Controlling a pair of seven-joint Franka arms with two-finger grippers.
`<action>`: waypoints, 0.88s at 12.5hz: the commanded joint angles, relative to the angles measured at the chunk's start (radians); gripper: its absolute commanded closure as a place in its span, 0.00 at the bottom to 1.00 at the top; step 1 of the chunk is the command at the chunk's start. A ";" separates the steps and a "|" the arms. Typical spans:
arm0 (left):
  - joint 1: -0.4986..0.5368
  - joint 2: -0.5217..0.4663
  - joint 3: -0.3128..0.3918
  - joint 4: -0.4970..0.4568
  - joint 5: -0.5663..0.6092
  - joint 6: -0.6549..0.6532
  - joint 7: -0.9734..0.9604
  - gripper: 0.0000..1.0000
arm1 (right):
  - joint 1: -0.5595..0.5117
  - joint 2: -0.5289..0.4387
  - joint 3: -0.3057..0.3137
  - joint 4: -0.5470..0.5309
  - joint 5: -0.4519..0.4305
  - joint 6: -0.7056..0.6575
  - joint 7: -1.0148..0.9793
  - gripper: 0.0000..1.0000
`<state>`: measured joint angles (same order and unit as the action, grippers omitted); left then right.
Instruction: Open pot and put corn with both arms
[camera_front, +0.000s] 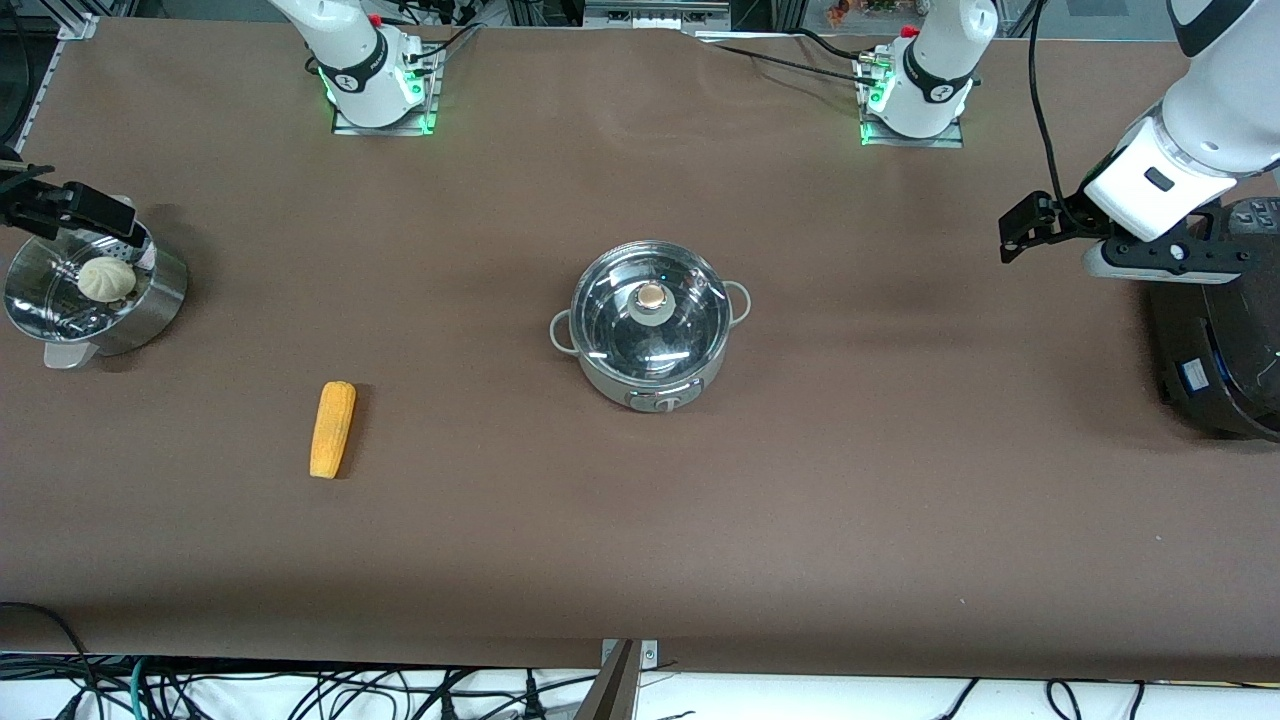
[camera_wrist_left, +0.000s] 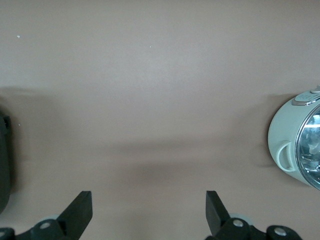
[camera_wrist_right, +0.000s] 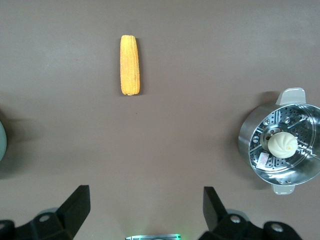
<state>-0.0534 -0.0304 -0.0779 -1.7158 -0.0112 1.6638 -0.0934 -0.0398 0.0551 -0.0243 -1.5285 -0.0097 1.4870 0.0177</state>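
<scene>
The steel pot (camera_front: 650, 345) stands mid-table with its glass lid (camera_front: 690, 310) on, tan knob (camera_front: 652, 295) on top. Its side also shows in the left wrist view (camera_wrist_left: 287, 145). The yellow-orange corn (camera_front: 332, 428) lies on the cloth toward the right arm's end, nearer the front camera than the pot; it also shows in the right wrist view (camera_wrist_right: 129, 65). My left gripper (camera_front: 1025, 228) hangs open and empty in the air beside the black cooker, fingers wide apart (camera_wrist_left: 148, 210). My right gripper (camera_front: 90, 210) hangs open and empty over the steamer basket's edge (camera_wrist_right: 145, 205).
A perforated steel steamer basket (camera_front: 165, 300) holding a white bun (camera_front: 106, 278) stands at the right arm's end, also in the right wrist view (camera_wrist_right: 247, 135). A large black cooker (camera_front: 1215, 350) stands at the left arm's end. Brown cloth covers the table (camera_front: 850, 500).
</scene>
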 joint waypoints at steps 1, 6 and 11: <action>0.006 0.017 -0.002 0.038 -0.016 -0.030 0.021 0.00 | -0.015 0.009 0.012 0.027 -0.010 -0.007 -0.019 0.00; 0.006 0.017 -0.003 0.038 -0.016 -0.032 0.021 0.00 | -0.015 0.009 0.012 0.027 -0.010 -0.007 -0.019 0.00; 0.006 0.026 0.000 0.041 -0.016 -0.032 0.024 0.00 | -0.017 0.009 0.012 0.027 -0.010 -0.007 -0.019 0.00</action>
<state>-0.0535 -0.0286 -0.0784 -1.7155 -0.0111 1.6616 -0.0933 -0.0399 0.0552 -0.0241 -1.5284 -0.0097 1.4870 0.0173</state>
